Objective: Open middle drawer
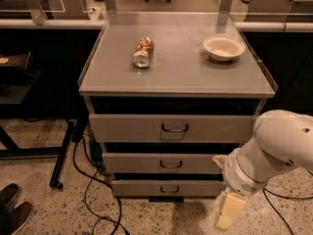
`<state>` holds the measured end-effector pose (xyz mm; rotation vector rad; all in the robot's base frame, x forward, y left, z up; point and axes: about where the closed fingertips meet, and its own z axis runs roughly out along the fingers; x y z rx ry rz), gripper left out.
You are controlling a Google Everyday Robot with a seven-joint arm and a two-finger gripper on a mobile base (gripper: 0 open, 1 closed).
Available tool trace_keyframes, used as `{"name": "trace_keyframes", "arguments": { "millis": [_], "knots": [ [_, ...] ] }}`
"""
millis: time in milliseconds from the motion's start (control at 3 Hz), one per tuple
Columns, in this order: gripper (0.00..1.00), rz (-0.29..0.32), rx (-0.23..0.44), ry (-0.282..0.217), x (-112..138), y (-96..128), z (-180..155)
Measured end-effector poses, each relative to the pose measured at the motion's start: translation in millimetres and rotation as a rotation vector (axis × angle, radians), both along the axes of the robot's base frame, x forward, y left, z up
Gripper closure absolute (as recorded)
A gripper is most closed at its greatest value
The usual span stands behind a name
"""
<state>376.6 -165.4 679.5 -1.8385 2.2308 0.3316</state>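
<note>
The middle drawer (137,163) is a grey metal front with a small dark wire pull (170,165) at its centre. It looks closed and sits between the taller top drawer (127,128) and the slim bottom drawer (142,187). My gripper (230,210) hangs low on the white arm (274,148), to the right of and below the middle drawer, near the bottom drawer's right end. It points toward the floor and does not touch the pull.
A crushed can (143,52) and a white bowl (223,48) lie on the cabinet top (181,77). Cables (93,190) run over the floor at the left. A black stand leg (62,155) and shoes (12,204) are at the lower left.
</note>
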Motion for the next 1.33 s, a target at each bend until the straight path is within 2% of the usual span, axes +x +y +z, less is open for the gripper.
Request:
{"name": "trace_keyframes", "arguments": {
  "millis": [333,667,1000,1333],
  "knots": [
    [0.00,0.002,0.001,-0.001,-7.5,5.5,-5.4],
    [0.00,-0.014,0.023,0.009,-0.1,20.2,-43.4],
    [0.00,-0.058,0.062,0.007,63.4,39.2,-101.0],
    [0.00,-0.054,0.061,0.010,59.4,39.1,-99.7]
  ]
}}
